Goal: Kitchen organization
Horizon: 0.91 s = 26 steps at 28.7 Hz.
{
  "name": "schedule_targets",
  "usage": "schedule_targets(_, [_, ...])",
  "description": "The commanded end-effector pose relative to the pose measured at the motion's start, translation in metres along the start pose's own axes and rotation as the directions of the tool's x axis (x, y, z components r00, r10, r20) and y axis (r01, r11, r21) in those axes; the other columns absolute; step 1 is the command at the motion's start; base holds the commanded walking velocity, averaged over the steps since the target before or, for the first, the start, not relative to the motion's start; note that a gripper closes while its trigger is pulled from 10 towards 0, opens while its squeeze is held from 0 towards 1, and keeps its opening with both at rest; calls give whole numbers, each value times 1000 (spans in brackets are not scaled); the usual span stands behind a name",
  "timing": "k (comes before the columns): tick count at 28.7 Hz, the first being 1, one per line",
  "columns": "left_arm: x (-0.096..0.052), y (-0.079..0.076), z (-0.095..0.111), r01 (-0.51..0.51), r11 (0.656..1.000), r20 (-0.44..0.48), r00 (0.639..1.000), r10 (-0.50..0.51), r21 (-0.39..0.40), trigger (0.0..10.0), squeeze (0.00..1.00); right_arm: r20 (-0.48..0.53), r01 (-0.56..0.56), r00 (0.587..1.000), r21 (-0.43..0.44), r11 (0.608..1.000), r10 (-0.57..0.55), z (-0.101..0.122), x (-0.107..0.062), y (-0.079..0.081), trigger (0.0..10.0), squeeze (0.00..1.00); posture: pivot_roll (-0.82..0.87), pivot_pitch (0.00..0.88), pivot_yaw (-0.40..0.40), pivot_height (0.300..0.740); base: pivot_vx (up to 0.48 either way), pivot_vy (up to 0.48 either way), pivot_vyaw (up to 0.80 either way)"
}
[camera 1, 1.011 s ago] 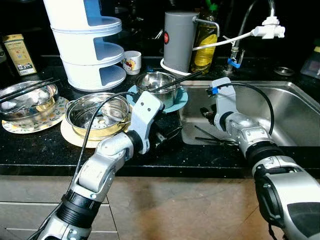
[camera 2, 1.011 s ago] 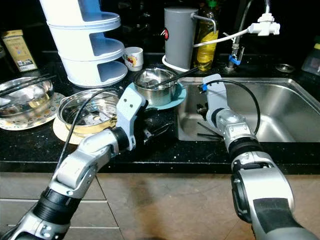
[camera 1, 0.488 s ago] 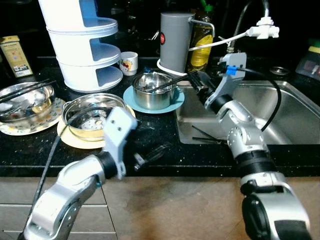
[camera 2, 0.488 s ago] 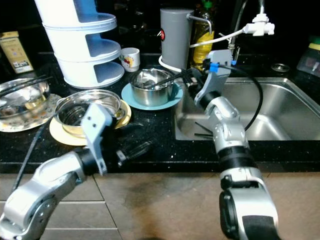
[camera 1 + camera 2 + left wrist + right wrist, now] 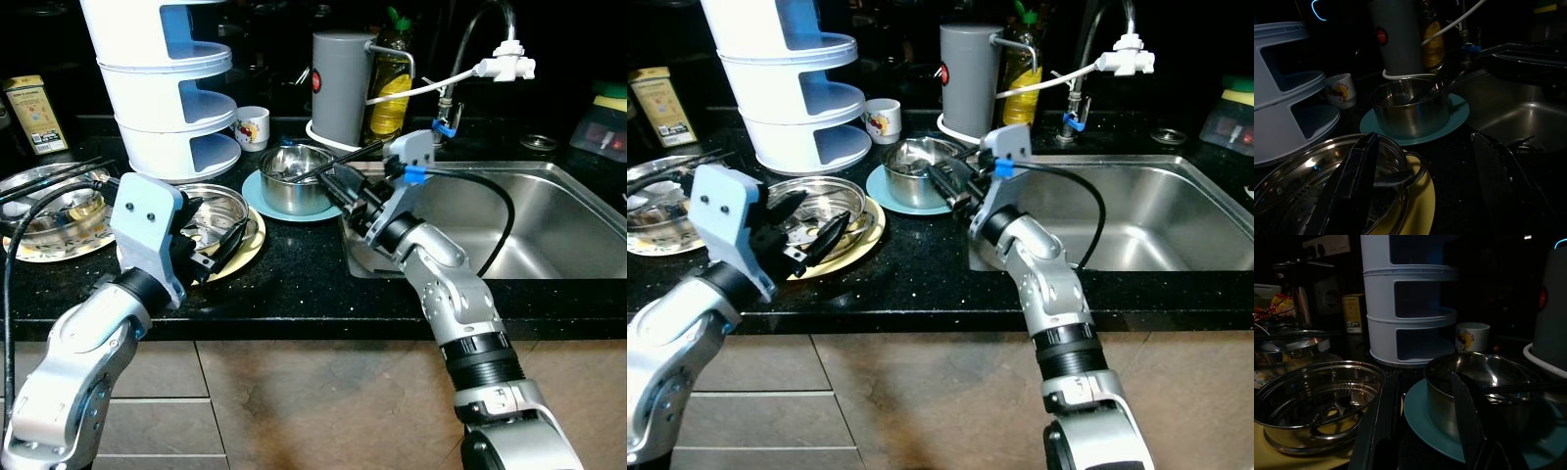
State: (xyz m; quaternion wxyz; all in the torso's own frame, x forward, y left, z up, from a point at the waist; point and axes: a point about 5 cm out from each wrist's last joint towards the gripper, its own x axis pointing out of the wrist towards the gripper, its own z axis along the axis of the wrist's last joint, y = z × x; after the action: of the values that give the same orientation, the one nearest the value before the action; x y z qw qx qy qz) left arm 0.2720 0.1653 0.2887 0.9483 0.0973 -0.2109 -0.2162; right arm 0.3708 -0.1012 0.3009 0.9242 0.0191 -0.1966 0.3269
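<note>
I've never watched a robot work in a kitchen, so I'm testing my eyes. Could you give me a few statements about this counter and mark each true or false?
1. The small steel pot sits on a teal plate. True.
2. The white cup lies in the sink. False: it stands on the counter beside the white tiered rack.
3. The right end effector is by the small pot. True.
4. The grey canister has tipped over. False: it stands upright.

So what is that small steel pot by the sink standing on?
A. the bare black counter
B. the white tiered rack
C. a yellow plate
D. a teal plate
D: the small steel pot stands on a teal plate, just left of the sink, with the right gripper at its rim.
</note>
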Motion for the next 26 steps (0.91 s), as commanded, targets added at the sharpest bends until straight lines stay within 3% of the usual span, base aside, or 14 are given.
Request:
schedule_targets(1, [-1,-2,-3,7,1000,-22,1000,-7,5,10000,0,-19,-12,1000,-10,1000,12,-2,-1,5,10000,0,69,146,-20,740,0,0,0])
schedule_targets(6, [2,12,-5,-90,992,-49,994,95,89,10000,0,-51,-22,998,-16,1000,21,-8,-3,11,10000,0,68,152,-21,740,0,0,0])
schedule_targets(10, [0,37,7,-156,976,-59,984,166,151,10000,0,-66,-28,997,-27,999,26,-13,-4,16,10000,0,69,156,-23,740,0,0,0])
schedule_targets(12, [-1,40,10,-145,976,-58,986,157,165,10000,0,-70,-29,997,-31,999,27,-14,-4,17,10000,0,69,156,-23,740,0,0,0])
schedule_targets(17, [-15,53,16,-8,978,-105,994,30,209,10000,0,-87,-61,995,-37,997,57,-22,-3,28,10000,0,81,163,-37,740,0,0,0])
schedule_targets(22, [-19,57,13,-28,978,-103,993,51,209,10000,0,-92,-77,993,-32,997,74,-25,0,36,10000,0,79,164,-37,740,0,0,0])
schedule_targets(26, [-14,61,14,-101,984,-59,992,111,149,10000,0,-94,-40,995,-31,999,37,-27,3,35,10000,0,80,173,-38,740,0,0,0])
